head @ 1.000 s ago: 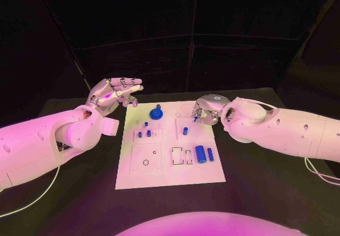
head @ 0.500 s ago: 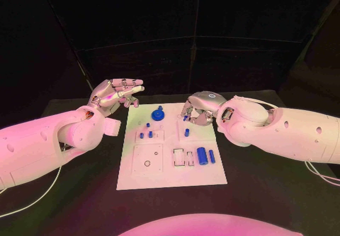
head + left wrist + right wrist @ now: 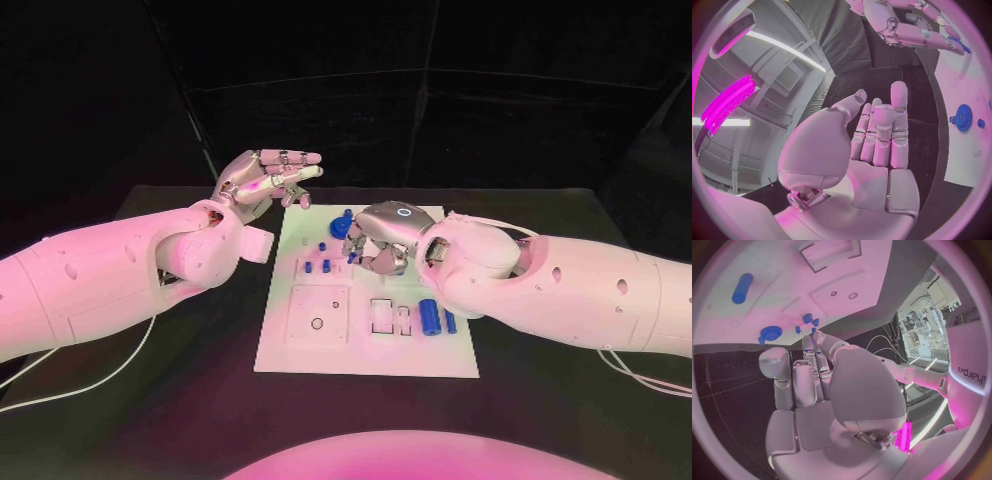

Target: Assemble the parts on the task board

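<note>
The white task board (image 3: pixel 368 345) lies mid-table. On its far part stands a blue gear (image 3: pixel 340 228) (image 3: pixel 770 333), with small blue pegs (image 3: pixel 316 267) (image 3: pixel 809 318) a little nearer. A thick blue cylinder (image 3: pixel 430 317) (image 3: pixel 742 288) lies near the board's right edge. My right hand (image 3: pixel 378 238) (image 3: pixel 823 385) hovers low over the far middle, beside the gear, fingers curled down. A bit of blue shows at its fingertips; whether it is pinched I cannot tell. My left hand (image 3: pixel 268 180) (image 3: pixel 873 145) is raised off the board's far left corner, fingers straight, holding nothing.
Rectangular recesses (image 3: pixel 319 317) and small slots (image 3: pixel 384 316) mark the board's near half. A thin blue pin (image 3: pixel 450 321) lies beside the cylinder. Black table (image 3: pixel 173 380) surrounds the board, and my right forearm (image 3: pixel 548 285) crosses its right side.
The camera has shifted. My right hand has moved left across the board's far part, from the right side toward the gear. The left hand stays raised.
</note>
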Robot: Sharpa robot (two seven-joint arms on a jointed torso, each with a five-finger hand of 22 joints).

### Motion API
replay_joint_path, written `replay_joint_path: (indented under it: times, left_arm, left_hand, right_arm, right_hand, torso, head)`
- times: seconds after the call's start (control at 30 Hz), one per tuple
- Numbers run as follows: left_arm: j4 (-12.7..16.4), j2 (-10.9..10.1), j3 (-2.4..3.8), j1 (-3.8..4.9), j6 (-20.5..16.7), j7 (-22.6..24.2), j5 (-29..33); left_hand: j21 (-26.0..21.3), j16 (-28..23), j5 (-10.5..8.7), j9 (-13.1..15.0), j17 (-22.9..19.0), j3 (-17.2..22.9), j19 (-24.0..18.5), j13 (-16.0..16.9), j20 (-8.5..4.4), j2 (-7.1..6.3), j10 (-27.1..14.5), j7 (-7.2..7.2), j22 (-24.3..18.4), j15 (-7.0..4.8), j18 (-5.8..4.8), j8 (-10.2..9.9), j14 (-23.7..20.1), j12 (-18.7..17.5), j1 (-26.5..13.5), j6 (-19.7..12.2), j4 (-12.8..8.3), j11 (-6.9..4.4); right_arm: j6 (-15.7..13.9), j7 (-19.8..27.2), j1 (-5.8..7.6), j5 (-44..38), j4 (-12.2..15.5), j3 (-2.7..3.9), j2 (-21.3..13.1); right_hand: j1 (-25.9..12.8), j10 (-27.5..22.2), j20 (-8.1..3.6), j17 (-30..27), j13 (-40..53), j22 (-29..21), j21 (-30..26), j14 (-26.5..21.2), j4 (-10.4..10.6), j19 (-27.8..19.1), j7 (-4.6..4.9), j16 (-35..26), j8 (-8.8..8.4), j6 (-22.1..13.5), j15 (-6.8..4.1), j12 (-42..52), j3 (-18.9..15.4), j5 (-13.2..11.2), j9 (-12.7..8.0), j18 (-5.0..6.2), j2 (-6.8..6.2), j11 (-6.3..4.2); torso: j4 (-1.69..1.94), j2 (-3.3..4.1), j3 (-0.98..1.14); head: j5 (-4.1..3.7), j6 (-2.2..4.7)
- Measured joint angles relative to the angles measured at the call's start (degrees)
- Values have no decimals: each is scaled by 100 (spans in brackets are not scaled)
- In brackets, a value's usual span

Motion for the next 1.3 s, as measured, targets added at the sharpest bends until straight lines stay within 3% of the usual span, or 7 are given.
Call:
replay_joint_path:
  times: [0.33,0.63,0.87,1.3]
  left_arm:
    - [-65,30,0,3,-22,0,1]
    - [-107,61,0,5,-26,-14,1]
    - [-123,75,0,5,-27,-25,2]
    - [-137,90,0,4,-26,-49,2]
  left_hand:
    - [0,0,0,0,0,0,0,0,0,0,0,0,0,0,0,0,0,0,0,0,0,0]
    - [0,0,0,1,1,0,0,0,0,0,0,0,-4,0,0,0,0,0,0,0,0,0]
    - [0,0,0,1,1,-16,0,6,0,0,-20,2,-4,0,0,0,0,24,0,-1,17,21]
    - [0,0,0,1,1,-33,0,5,0,0,-20,21,-10,0,0,23,0,53,0,-21,33,21]
  right_arm:
    - [108,101,-343,-10,-236,-56,372]
    - [185,183,-511,-38,-396,-61,527]
    - [254,204,-540,-63,-457,-61,581]
    - [386,206,-556,-84,-492,-62,604]
  right_hand:
    - [-29,0,0,-15,-5,-19,0,0,-17,0,-5,0,0,-6,0,0,16,-1,-3,-1,-29,0]
    - [-29,0,0,-15,-6,-30,0,0,-16,0,-6,0,-1,-7,0,0,16,-1,-3,0,-29,0]
    - [-29,0,0,-30,-6,-45,0,-1,-16,0,-7,0,-1,-8,0,0,16,-1,-7,0,-29,0]
    - [-83,0,0,-40,-13,-60,0,-1,-16,-1,-14,0,-22,-16,1,-22,16,-1,-11,0,-22,1]
  torso:
    - [-13,1,2]
    - [-10,-6,9]
    - [-6,-7,7]
    - [-6,-7,3]
  head:
    - [236,-69]
    - [375,-105]
    - [429,-146]
    - [451,-189]
